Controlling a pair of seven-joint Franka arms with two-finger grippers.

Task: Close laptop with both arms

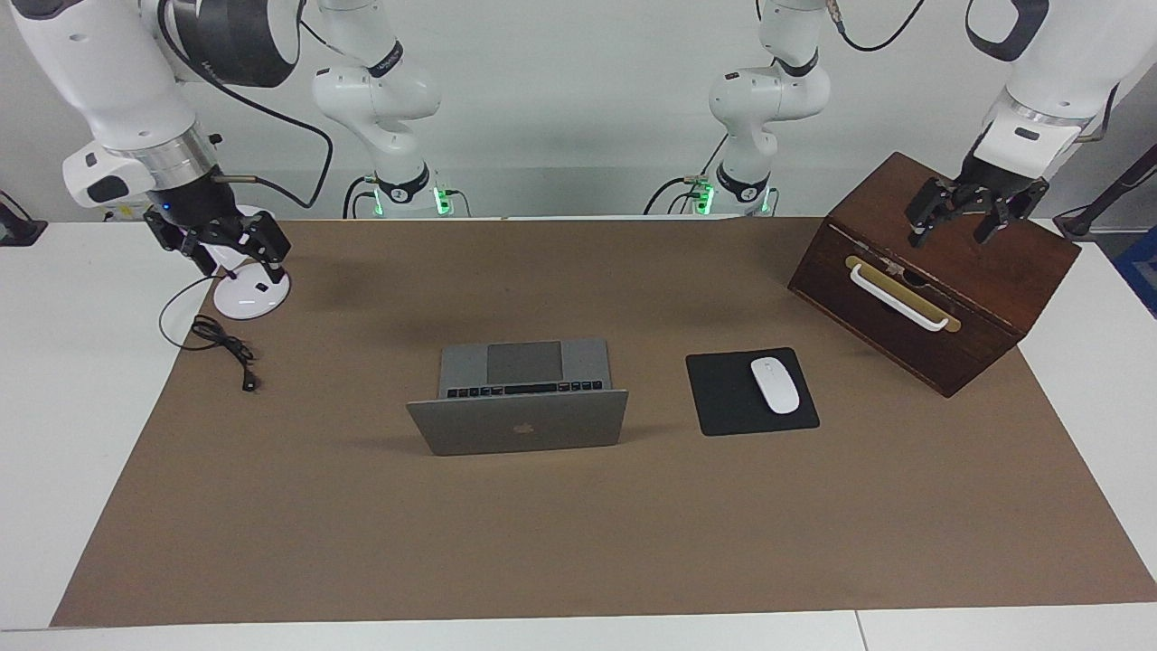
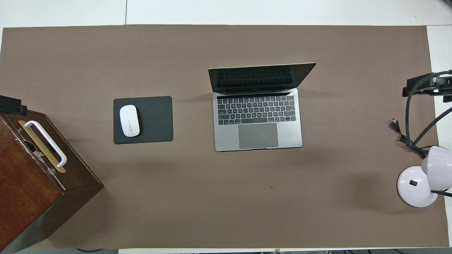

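Laptop [image 1: 518,420] left open mid-mat. Left gripper [image 1: 958,221] held over box [image 1: 949,298], right gripper [image 1: 237,260] over mat by lamp cord; both open, empty.

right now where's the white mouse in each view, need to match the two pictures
Facing view: the mouse lies on the black mouse pad, beside the open laptop, toward the left arm's end of the table.
Overhead view: the mouse lies on the same pad, at the other side of the picture, since the views are half a turn apart.
Shared landmark: the wooden box with a white handle.
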